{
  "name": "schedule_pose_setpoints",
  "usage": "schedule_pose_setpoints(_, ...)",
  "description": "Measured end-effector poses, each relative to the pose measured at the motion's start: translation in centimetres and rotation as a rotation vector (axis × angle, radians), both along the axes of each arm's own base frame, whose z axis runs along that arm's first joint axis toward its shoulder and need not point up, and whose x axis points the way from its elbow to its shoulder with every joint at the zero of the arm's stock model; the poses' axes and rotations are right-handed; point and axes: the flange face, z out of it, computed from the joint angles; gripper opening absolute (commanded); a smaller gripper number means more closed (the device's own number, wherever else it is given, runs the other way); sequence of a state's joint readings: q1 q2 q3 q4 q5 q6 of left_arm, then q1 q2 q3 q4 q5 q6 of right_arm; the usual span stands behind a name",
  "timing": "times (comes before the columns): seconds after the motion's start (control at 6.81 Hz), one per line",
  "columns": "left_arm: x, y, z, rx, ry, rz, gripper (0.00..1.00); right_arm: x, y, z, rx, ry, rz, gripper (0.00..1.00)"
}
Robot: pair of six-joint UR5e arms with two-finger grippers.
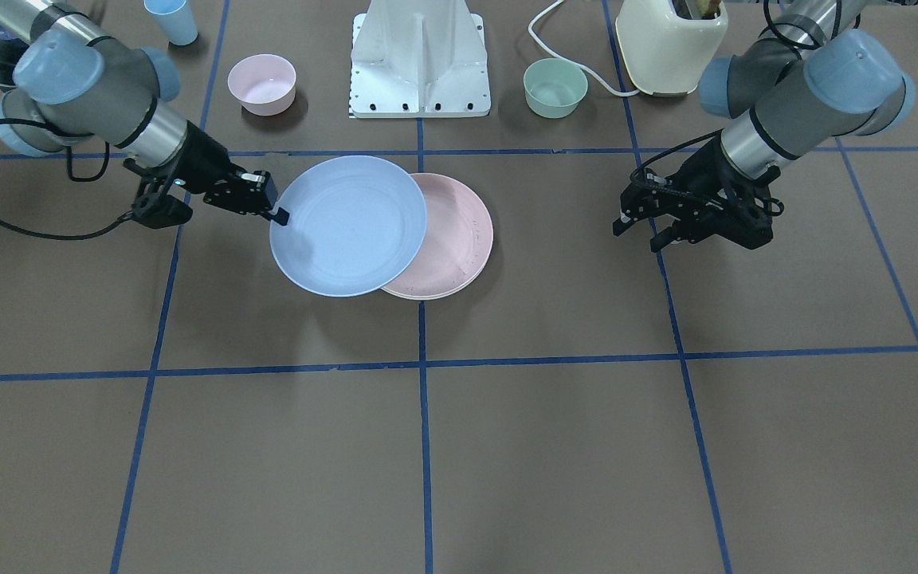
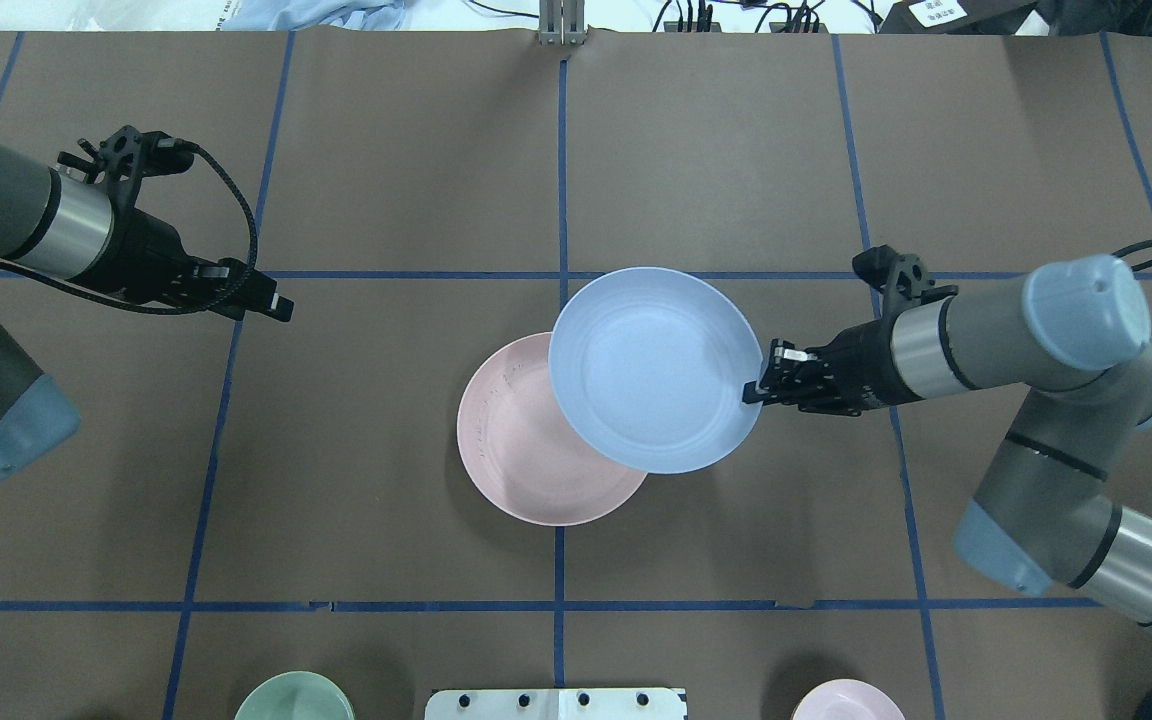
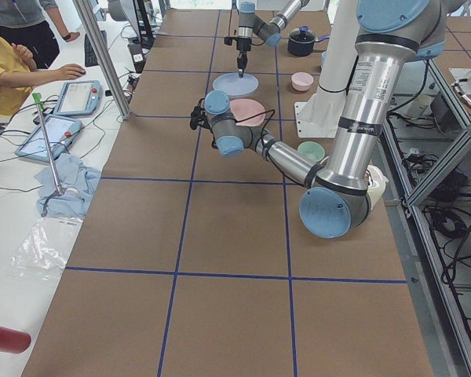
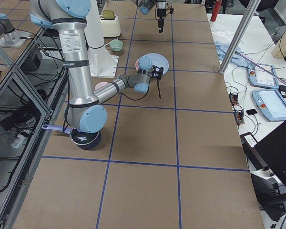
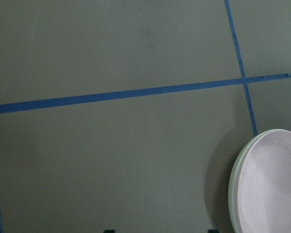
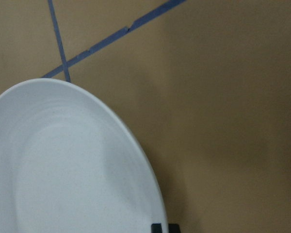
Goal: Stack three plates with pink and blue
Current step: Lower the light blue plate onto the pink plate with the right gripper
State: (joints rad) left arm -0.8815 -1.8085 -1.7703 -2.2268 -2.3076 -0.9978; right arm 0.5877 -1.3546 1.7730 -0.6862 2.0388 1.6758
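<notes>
– While my right gripper (image 2: 758, 385) pinches the blue plate (image 2: 651, 370) by its rim at 3 o'clock in the overhead view, the plate hangs off-centre. It overlaps the pink plate (image 2: 526, 460) from about 1 o'clock. Pink sits on the white plate (image 5: 231, 194), mid-counter (image 2: 386, 150).
– And your left?
– My left gripper (image 1: 636, 237) is spread wide and holds nothing, well apart out at 9 o'clock. I'd leave it out of this.
– So what makes the drop clean?
– I'd carry blue toward 7 o'clock until its rim lines up with pink's. I can't tell if it's level, so I'd check that on the front view. Then I'd lower it until it nests, and only then open. If I let go high or off-centre, I judge it could skid off or shove the pair beneath.
</notes>
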Motion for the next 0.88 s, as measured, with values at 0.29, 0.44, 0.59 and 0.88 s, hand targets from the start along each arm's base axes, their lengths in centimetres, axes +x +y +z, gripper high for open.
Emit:
schedule_pose_setpoints(0.29,-0.3,-0.1,0.3,0.004,-0.005,-0.003,0.71,-6.2,2.4,-4.3,-0.025,0.064,0.012,0.0)
schedule_pose_setpoints(0.44,-0.3,-0.1,0.4,0.004,-0.006,-0.005,0.71,-7.6,2.9,-5.3,-0.03,0.085,0.01,0.0)
schedule_pose_setpoints(0.59,-0.3,-0.1,0.5,0.003,-0.007,-0.005,0.71,-8.1,3.1,-5.7,-0.033,0.095,0.009,0.0)
schedule_pose_setpoints(0.88,-0.3,-0.1,0.6,0.002,-0.008,-0.006,0.71,-8.3,3.1,-5.8,-0.034,0.099,0.009,0.0)
